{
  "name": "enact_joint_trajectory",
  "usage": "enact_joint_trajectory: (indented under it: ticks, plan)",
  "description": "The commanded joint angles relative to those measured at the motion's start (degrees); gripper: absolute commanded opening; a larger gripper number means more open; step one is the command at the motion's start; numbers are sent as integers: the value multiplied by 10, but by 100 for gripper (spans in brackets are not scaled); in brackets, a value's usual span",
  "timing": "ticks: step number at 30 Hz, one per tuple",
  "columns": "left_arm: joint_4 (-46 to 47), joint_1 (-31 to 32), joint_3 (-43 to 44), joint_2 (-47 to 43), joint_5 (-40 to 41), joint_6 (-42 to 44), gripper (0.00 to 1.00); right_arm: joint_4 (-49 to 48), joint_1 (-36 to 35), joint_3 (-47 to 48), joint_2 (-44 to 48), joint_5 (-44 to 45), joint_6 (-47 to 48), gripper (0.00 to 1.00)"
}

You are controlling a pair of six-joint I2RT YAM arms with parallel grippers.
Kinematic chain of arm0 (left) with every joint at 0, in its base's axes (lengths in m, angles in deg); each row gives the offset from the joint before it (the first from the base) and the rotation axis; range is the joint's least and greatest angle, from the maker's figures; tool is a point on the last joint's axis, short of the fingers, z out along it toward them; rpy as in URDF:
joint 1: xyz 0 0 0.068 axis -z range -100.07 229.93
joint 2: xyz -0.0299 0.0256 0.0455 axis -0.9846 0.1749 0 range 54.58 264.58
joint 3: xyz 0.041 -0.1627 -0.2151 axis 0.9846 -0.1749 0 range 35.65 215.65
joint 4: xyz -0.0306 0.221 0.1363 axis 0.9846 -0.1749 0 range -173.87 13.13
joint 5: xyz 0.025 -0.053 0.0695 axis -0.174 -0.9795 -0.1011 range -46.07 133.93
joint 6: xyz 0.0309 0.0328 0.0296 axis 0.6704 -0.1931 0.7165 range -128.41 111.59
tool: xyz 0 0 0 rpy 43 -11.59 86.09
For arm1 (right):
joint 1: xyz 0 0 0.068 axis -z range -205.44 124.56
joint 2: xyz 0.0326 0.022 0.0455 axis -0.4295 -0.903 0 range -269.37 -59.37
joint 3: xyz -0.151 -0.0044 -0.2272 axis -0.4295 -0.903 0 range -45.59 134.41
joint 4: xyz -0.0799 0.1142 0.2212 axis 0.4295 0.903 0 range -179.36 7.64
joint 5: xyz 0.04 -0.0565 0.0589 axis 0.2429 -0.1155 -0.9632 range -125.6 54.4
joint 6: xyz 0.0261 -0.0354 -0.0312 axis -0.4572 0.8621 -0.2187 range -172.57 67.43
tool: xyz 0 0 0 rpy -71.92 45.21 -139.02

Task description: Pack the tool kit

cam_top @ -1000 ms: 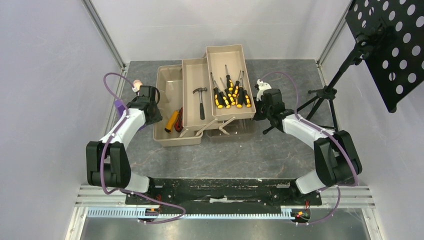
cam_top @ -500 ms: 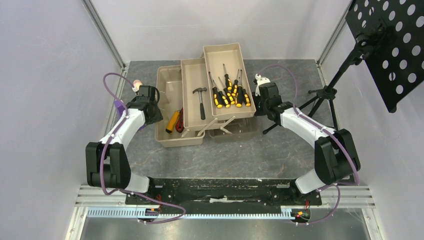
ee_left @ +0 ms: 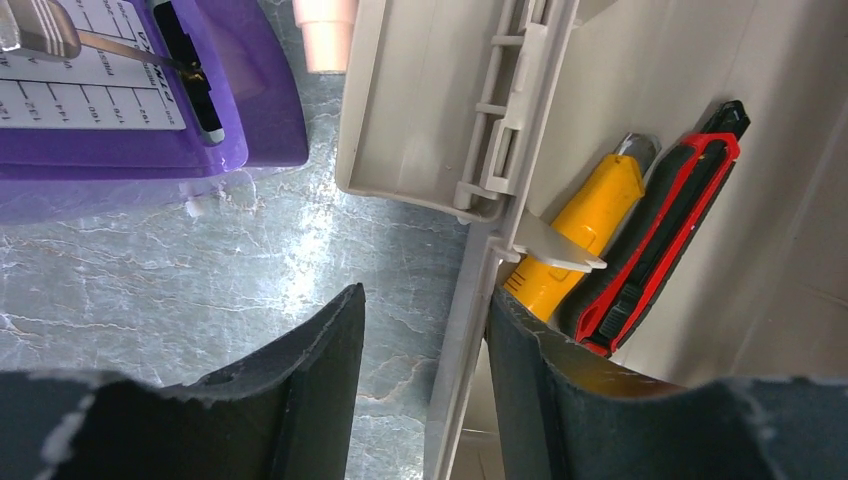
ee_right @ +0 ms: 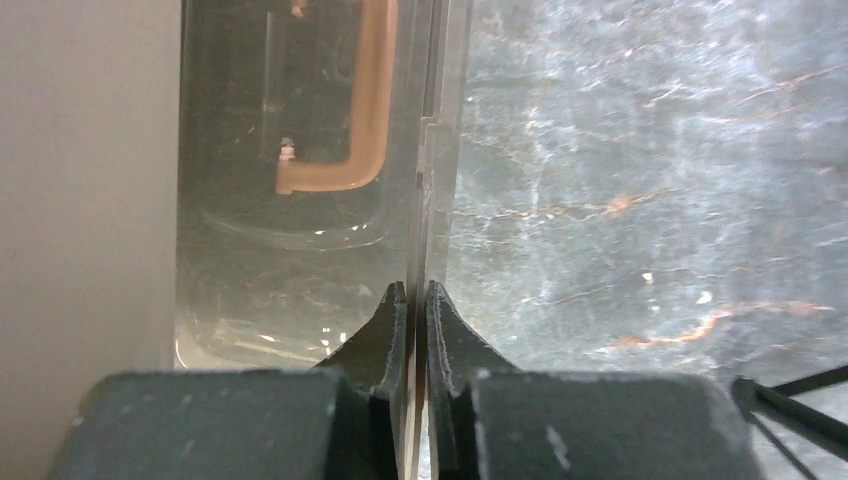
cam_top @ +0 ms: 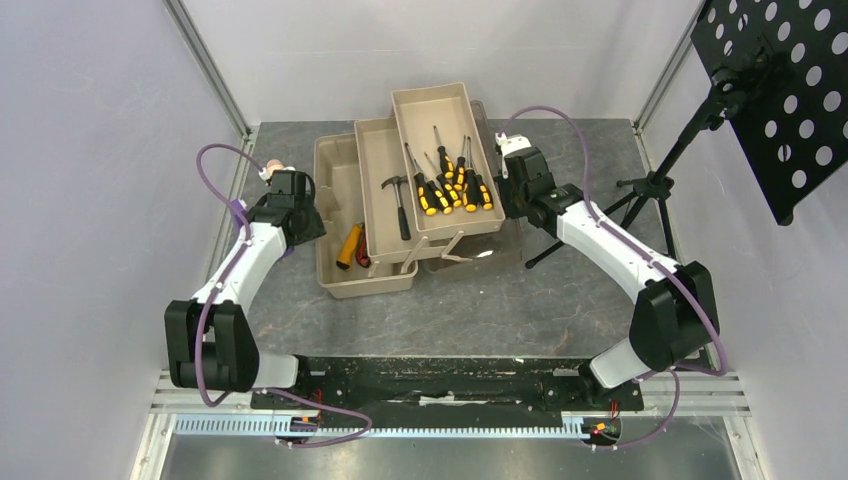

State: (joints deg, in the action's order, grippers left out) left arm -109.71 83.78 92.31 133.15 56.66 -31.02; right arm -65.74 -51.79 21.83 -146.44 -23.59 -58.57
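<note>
You have the tools aboard: the orange-and-black screwdrivers lie in the top tan fold-out tray at the upper middle of the overhead view. The small steel-headed hammer lies in the middle tan tray just left of it. The red-and-black utility knife lies beside a yellow-handled tool in the bottom of the large tan plastic toolbox. What is left, as I judge it, is the closing. The trays are fanned out in steps above the base, and the clear plastic lid, its pinkish handle showing through, hangs out at the right, so nothing is folded shut yet. Your right arm's fingers are pinched tight on that lid's thin edge, low centre of the right wrist view. Your left arm's fingers are spread and straddle the toolbox's left wall, one outside over the grey stone bench and one inside near the yellow handle. A gap shows on the outer side, so they are not clamping it. Mind the left: a purple plastic block and the end of a pale pink rod sit just beside that wall, at the upper left of the left wrist view, leaving little room to swing outward. To the right of the lid's edge the bench is bare, though a black tripod stand stands near it toward the right of the overhead view.
</note>
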Motion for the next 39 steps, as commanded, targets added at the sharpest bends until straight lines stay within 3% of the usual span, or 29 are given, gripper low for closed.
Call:
enact_joint_trajectory:
  ticks: [1,9,15,19,23,32,39]
  plan:
    - [24,-3,-5,-31,-2,-2,54,6,-17,84,39,49,81,0]
    - [23,-3,-11,-38,-12,-19,58,17,-30,130,35,49,108,0]
    - [12,-5,-19,-69,-15,-42,69,45,-43,195,21,101,159,0]
    - [28,-10,-42,-118,-46,-82,71,47,-52,240,17,146,209,0]
    - [66,-11,-84,-151,-113,-138,72,43,-69,283,11,181,259,0]
    - [210,-7,-199,-135,-285,-257,68,-4,-144,306,9,266,364,0]
    - [326,36,-222,-89,-319,-322,61,-80,-217,294,23,353,472,0]
